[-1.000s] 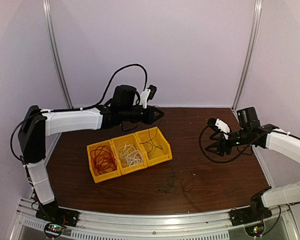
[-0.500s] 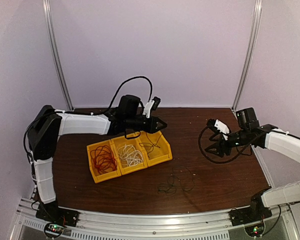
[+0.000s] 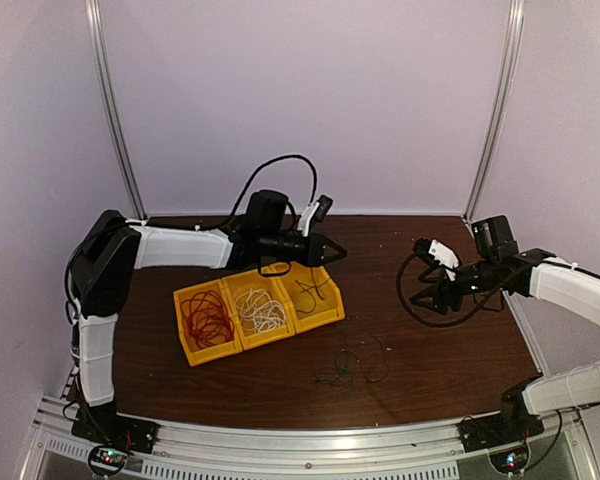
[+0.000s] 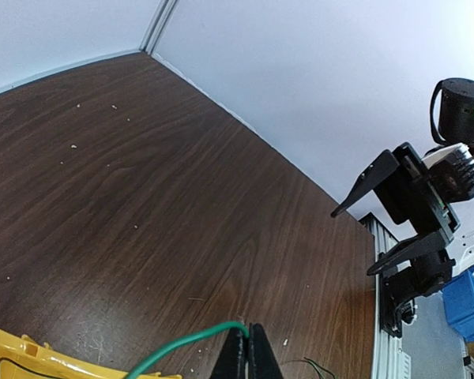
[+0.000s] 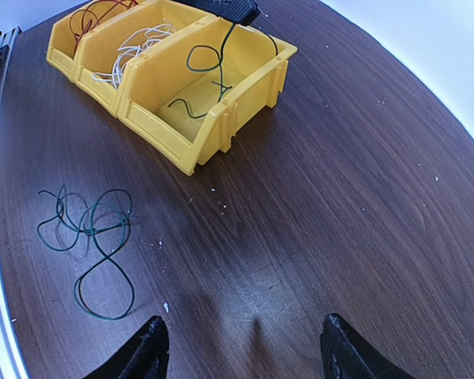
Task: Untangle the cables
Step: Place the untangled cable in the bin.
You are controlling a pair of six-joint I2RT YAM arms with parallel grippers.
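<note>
Pinching a green cable [image 4: 186, 340], the left gripper [image 3: 337, 250] is swinging right past the yellow bin's [image 5: 186, 142] far edge. The right gripper [image 3: 421, 298] is hovering open, empty.

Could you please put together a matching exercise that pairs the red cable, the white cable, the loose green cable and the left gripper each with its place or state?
Things:
1. red cable
2. white cable
3. loose green cable
4. left gripper

Places or states:
A. shut on a green strand
B. in the middle bin
C. lying on the table, outside the bins
D. in the left end bin

Pairs: 1-D, 2-B, 3-C, 4-A
</note>
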